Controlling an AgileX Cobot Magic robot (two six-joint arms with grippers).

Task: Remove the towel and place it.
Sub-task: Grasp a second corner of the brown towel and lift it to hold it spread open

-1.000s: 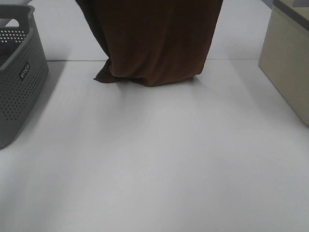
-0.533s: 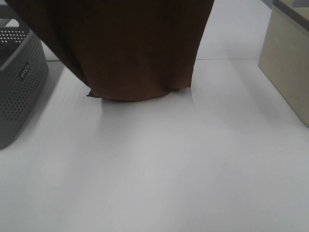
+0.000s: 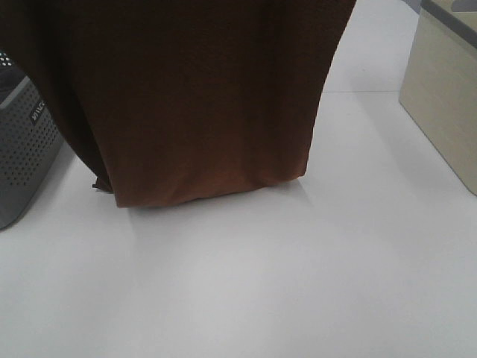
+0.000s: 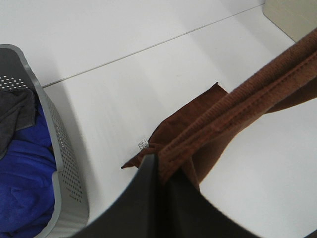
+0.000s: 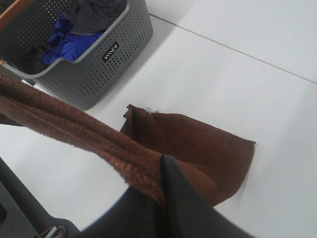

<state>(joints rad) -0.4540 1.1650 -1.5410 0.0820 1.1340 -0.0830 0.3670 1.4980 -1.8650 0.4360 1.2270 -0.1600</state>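
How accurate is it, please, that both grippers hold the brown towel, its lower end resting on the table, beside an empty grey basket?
Not empty: the left wrist view shows the grey basket holding a blue cloth and a dark grey cloth. The rest about the towel stands.

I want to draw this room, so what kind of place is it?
Probably a laundry-sorting practice bench rather than a real home: a bare white table, a grey basket holding blue and grey cloths, and a brown towel hanging down onto the table.
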